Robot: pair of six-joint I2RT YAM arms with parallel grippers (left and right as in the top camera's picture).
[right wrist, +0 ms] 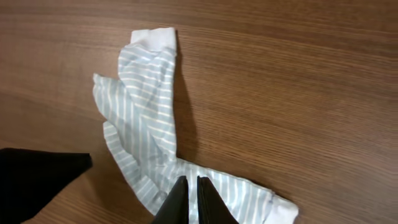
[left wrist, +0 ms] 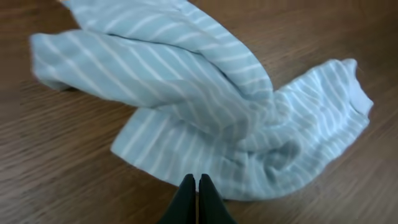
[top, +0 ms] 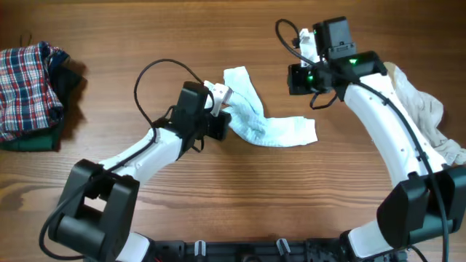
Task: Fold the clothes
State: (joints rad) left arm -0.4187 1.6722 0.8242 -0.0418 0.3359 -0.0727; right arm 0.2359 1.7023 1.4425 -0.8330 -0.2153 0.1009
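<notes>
1. One striped garment (top: 271, 128), soft, pale blue-and-white with white cuffs, lies crumpled in a bent shape mid-way across the wood-grain table (top: 218, 196).
2. One red-blue plaid garment (top: 25, 76) sits on a dark green garment (top: 33, 140) at the left edge. Cream cloth (top: 426, 113) is heaped at the right.
3. The left gripper (left wrist: 197, 182) has its black jaws pressed together at the striped garment's edge. I cannot tell whether cloth is pinched.
4. The right gripper (right wrist: 191, 186) is nearly closed and empty.

A striped garment (top: 266, 124) lies bent on the table (top: 145, 29), with the left gripper (top: 220, 113) at its left edge, the right gripper (top: 302, 65) apart from it, a plaid garment (top: 25, 84) on dark green ones (top: 33, 140) far left, and cream ones (top: 429, 120) far right.
</notes>
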